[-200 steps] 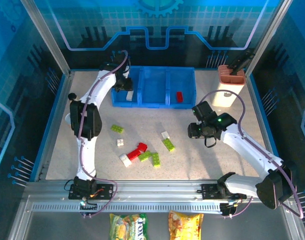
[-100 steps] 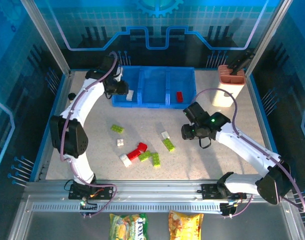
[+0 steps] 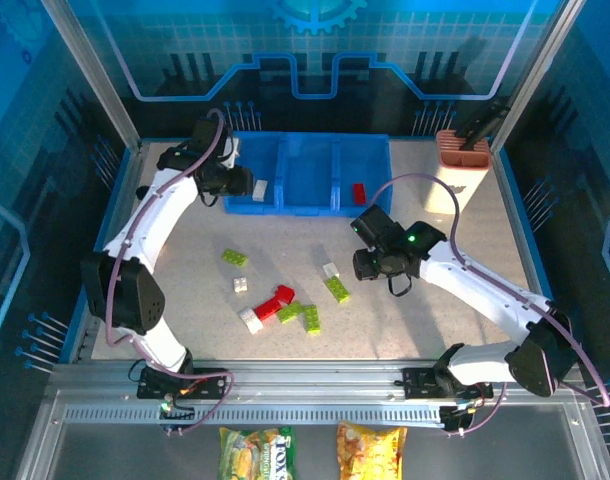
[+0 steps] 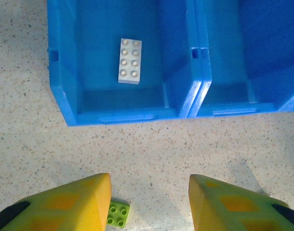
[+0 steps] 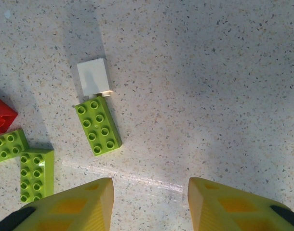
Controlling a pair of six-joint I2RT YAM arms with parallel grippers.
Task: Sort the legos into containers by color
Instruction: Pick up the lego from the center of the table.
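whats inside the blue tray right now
In the blue tray, the left compartment holds one white brick, the right one a red brick, the middle looks bare. The left arm covers its far left corner in the top view.

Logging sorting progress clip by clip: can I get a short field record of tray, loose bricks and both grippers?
blue tray, left compartment: one white brick
middle compartment: no brick seen
right compartment: one red brick
loose bricks: green, white and red, unsorted on the table
left gripper: open, empty, before tray's front wall
right gripper: open, empty, near green brick beside white block
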